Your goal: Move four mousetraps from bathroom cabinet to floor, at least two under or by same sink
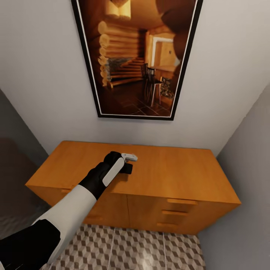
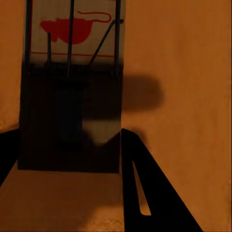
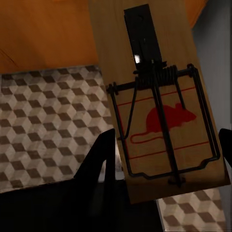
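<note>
My left gripper (image 1: pixel 129 163) reaches over the flat top of the orange-brown cabinet (image 1: pixel 176 176). In the left wrist view a mousetrap (image 2: pixel 72 48) with a red mouse print lies between the left gripper's (image 2: pixel 70 130) dark fingers (image 2: pixel 145 183), which press against both of its long edges just above the cabinet top (image 2: pixel 183 72). My right gripper (image 3: pixel 166 137) is shut on a second mousetrap (image 3: pixel 164 121), a wooden board with a dark spring bar. It hangs above the cube-patterned bathroom floor (image 3: pixel 48 111) beside the cabinet (image 3: pixel 43 34). The bathroom sink is out of view.
A large framed picture (image 1: pixel 137 56) hangs on the white wall behind the cabinet. Grey walls close in at the right (image 1: pixel 247 168) and left (image 1: pixel 15 157). Small handles (image 1: pixel 182 201) mark the cabinet front. Tiled floor (image 1: pixel 131 247) runs in front of the cabinet.
</note>
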